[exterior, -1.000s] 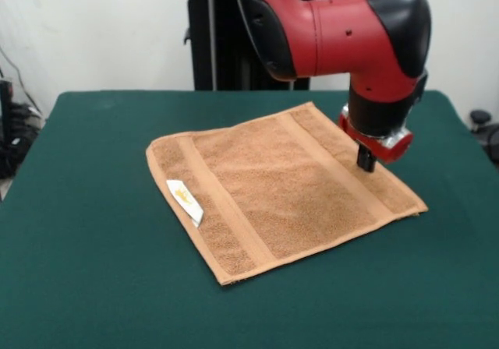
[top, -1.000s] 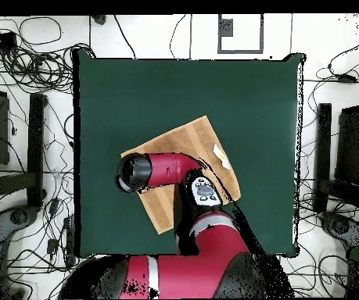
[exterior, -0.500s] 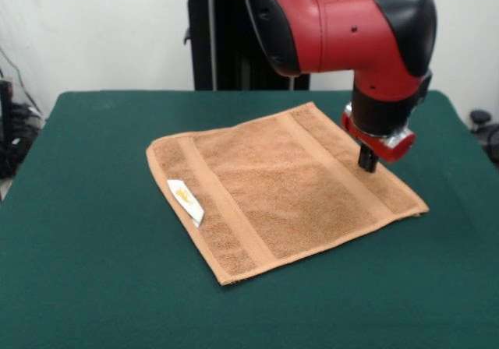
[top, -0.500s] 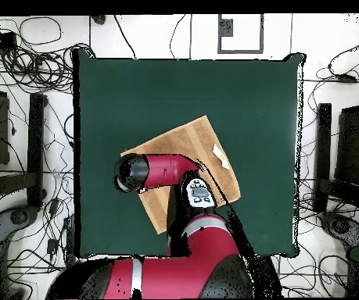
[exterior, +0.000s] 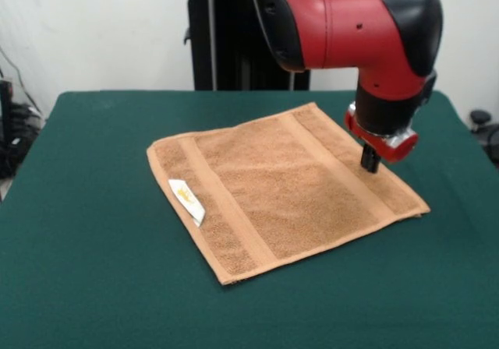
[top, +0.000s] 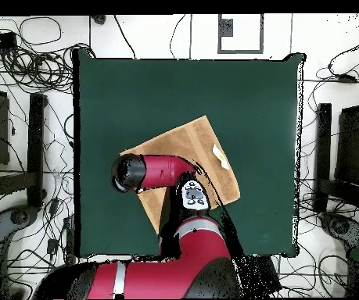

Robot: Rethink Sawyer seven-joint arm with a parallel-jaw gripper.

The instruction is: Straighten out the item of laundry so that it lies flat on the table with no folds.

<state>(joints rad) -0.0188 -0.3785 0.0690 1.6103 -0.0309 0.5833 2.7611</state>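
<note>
Terry towel (exterior: 284, 185) lies spread at mid-table (exterior: 86, 287), white tag (exterior: 185, 200) at its near-left band; soft and limp, it looks best pinched at a corner. Beyond, the gripper (exterior: 369, 160) rests at the right band, its jaws closed.

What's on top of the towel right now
A small white tag lies on the towel near one banded edge. The tool rests on the opposite side. Overhead, the arm hides part of the towel.

The Sawyer arm (exterior: 343, 29) wears glossy red shells with black caps at its joints (small dark screw holes dot the red). A red-and-silver collar rings its black wrist.
</note>
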